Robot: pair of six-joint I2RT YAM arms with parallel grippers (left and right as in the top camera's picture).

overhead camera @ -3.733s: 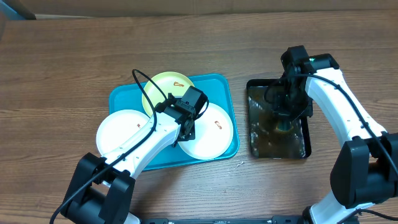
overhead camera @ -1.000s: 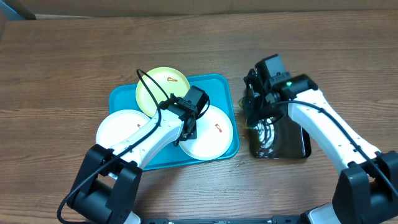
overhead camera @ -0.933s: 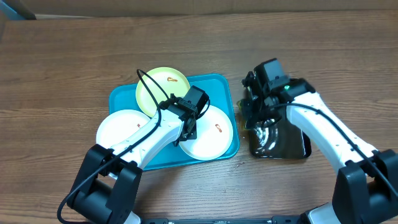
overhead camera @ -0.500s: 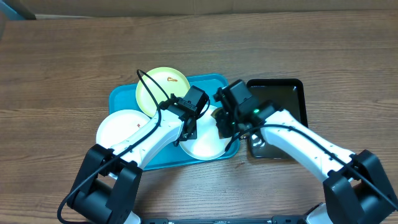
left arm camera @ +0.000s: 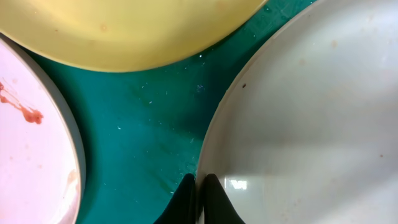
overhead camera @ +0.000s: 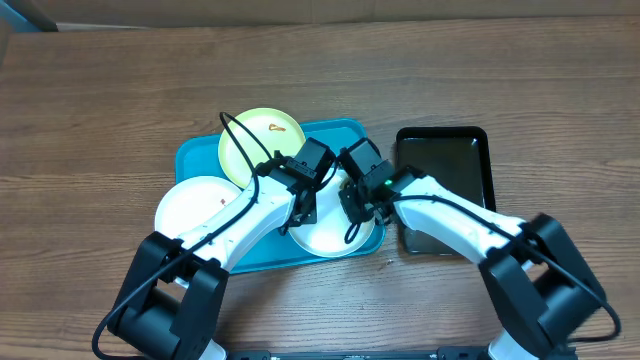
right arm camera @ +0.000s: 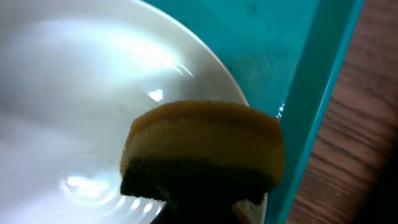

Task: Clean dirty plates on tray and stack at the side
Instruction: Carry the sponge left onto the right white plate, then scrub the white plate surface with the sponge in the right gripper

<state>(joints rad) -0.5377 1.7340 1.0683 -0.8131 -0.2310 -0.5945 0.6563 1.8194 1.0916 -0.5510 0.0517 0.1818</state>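
Resting on the worktop (overhead camera: 100,90), the tray (overhead camera: 200,152) is seen from overhead to carry all three plates. The yellow-green plate (overhead camera: 255,150) is set at the tray's 11 o'clock corner, its edge passing over the rim, and a brown-red smear is borne near its far side. The first white plate (overhead camera: 190,220) is placed at 8 o'clock, hanging well out over the tray's edge, with a small reddish smear on it. The second white plate (overhead camera: 325,235) is laid at 4 o'clock, close to the tray's rim.

The left tool (left arm camera: 198,183) is closed, and the rim of the second white plate is caught between its tips at the plate's 10 o'clock edge. The right tool (overhead camera: 356,203) is clamped on a sponge (right arm camera: 205,134), dark above and yellow beneath, which is held yellow side down over the same plate at its 2 o'clock edge, just beside the tray's raised rim. Whether the sponge is pressed against the plate cannot be told.

A glossy black tray (overhead camera: 445,170) is found at 3 o'clock of the turquoise one, near it but apart.
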